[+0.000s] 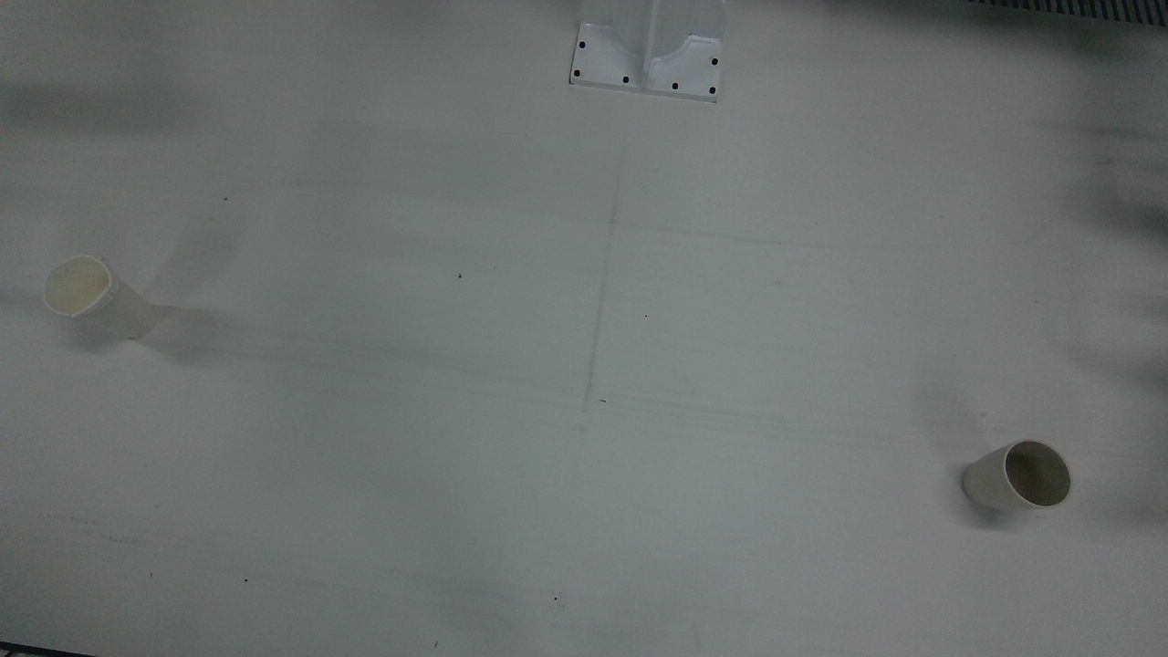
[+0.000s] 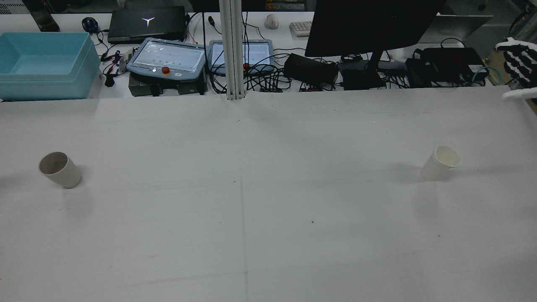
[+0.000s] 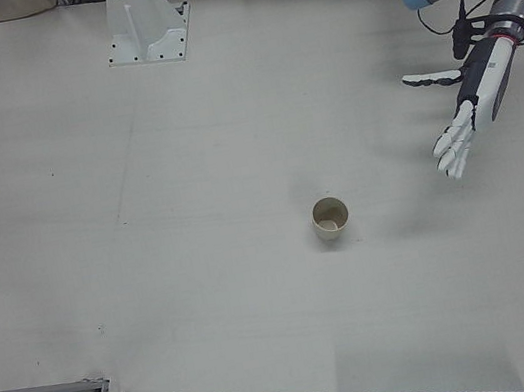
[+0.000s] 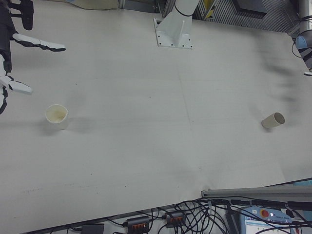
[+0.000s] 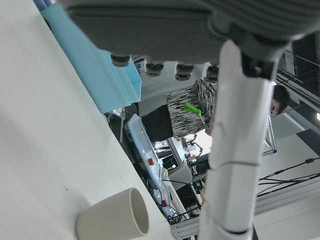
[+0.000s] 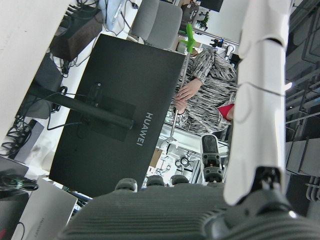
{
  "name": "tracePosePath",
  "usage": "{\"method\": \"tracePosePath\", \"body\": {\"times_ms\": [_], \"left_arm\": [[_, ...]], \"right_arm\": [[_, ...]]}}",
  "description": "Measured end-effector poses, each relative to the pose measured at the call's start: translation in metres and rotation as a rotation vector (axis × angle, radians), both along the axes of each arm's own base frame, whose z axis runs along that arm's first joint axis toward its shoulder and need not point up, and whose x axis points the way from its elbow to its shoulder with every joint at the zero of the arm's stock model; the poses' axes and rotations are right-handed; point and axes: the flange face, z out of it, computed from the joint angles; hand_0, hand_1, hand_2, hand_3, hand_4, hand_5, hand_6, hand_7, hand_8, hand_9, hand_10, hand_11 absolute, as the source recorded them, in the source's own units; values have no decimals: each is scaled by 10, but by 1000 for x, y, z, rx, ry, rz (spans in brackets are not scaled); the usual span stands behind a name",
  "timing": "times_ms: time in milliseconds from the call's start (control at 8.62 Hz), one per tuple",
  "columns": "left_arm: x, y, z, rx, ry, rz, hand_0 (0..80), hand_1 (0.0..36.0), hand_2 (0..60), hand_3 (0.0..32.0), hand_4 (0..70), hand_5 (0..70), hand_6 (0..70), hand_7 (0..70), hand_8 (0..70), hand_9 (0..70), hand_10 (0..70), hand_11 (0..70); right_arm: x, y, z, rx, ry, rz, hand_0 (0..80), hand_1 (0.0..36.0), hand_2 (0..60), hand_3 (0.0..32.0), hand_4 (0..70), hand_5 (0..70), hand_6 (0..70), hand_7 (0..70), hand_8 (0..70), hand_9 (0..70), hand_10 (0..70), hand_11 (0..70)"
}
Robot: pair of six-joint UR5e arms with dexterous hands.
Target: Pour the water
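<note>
Left hand [image 3: 468,124] and right hand [image 4: 10,44] spread, empty, white table [image 1: 584,365], black monitor [image 2: 369,25] behind

Blue bin [image 2: 44,65], closed laptop [image 2: 147,23], two teach pendants [image 2: 168,58] — tangled cables, black monitor [image 2: 371,25]

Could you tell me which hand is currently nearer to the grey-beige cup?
The left. The left hand hovers open well above and away from the grey-beige cup, on the same half of the table. The right hand is across the table, near the white cup.
</note>
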Motion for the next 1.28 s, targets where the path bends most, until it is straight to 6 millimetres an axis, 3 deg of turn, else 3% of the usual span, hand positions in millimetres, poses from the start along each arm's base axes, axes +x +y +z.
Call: {"method": "tracePosePath", "body": {"times_ms": [116,232,348,464,580,696,812,1043,1275], "left_arm": [[8,-12,26,-9,-27,6,593,68,0,122,80,0,0,50,42,0,0,0],[23,-27,48,-16,-39,27,609,83,0,126,75,0,0,49,39,0,0,0],[37,-40,61,-18,-40,36,587,72,0,126,78,0,0,43,27,0,0,0],[46,-50,67,-11,-32,26,578,68,0,60,107,0,2,41,12,0,0,10],[58,-56,67,-1,-18,11,596,85,0,24,130,0,1,42,9,0,1,19],[74,-61,65,9,0,4,661,134,0,32,123,0,0,45,1,0,14,46],[94,-67,60,19,18,2,673,143,0,36,124,0,0,50,0,0,17,50],[137,-82,52,22,45,16,613,104,0,8,138,0,11,58,20,0,0,20],[161,-95,45,15,51,29,570,54,0,24,125,0,3,44,23,0,0,0]], "right_arm": [[-11,-3,13,-21,24,-21,610,233,0,0,0,263,11,0,4,0,0,0],[-23,-6,26,-42,42,-38,608,229,0,0,0,148,0,0,0,0,0,0],[-37,-8,39,-64,56,-53,582,208,0,0,0,24,0,0,0,0,0,0],[-51,-8,50,-71,76,-59,572,197,0,0,0,0,0,0,0,0,19,54],[-70,-9,59,-67,96,-63,576,200,0,0,0,0,0,0,0,0,11,44],[-92,-9,65,-57,106,-73,584,203,0,0,0,0,0,0,0,0,6,36],[-112,-9,67,-49,109,-86,586,207,0,0,0,0,0,0,0,0,0,23],[-132,-6,68,-43,109,-102,589,208,0,0,0,0,0,0,0,0,0,12],[-136,-5,69,-45,110,-107,579,197,0,0,0,0,0,0,0,0,0,10]]}}
